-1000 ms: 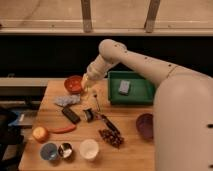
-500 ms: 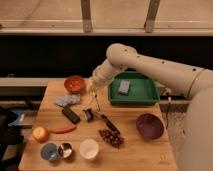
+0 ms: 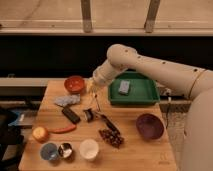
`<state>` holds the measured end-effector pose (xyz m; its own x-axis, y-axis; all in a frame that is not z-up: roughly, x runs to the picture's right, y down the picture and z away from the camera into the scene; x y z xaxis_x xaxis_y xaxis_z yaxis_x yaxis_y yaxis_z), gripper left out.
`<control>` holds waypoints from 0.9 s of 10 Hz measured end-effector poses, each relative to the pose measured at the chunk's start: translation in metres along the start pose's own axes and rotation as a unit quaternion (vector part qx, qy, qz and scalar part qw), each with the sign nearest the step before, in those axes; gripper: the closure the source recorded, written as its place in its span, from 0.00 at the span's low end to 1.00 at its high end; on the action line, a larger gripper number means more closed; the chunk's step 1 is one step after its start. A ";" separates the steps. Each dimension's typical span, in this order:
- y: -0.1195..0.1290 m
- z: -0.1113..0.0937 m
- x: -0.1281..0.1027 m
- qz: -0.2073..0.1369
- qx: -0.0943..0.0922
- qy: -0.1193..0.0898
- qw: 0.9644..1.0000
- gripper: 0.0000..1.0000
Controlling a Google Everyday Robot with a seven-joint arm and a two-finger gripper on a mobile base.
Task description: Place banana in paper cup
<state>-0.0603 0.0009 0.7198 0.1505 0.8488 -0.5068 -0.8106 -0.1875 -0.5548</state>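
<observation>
Wooden table point(image 3: 142, 150) beneath closed gripper point(image 3: 96, 104), grasp unclear

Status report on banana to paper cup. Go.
Status: gripper shut over table middle; no banana in its grip; paper cup at near edge, dark items between.

The cream-white jointed arm point(image 3: 150, 67) is extended from the right side, bent at a rounded elbow and angled down leftward. The two-finger gripper point(image 3: 94, 97) is pointed downward, its fingers pressed together.
</observation>
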 end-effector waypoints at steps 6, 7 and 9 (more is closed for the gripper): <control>0.008 0.006 0.027 -0.025 0.018 0.034 0.999 1.00; 0.011 0.006 0.044 -0.030 0.020 0.042 0.998 1.00; 0.017 0.000 0.083 -0.040 0.015 0.051 0.998 1.00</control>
<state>-0.0619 0.0683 0.6682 0.2700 0.8060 -0.5268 -0.8105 -0.1051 -0.5762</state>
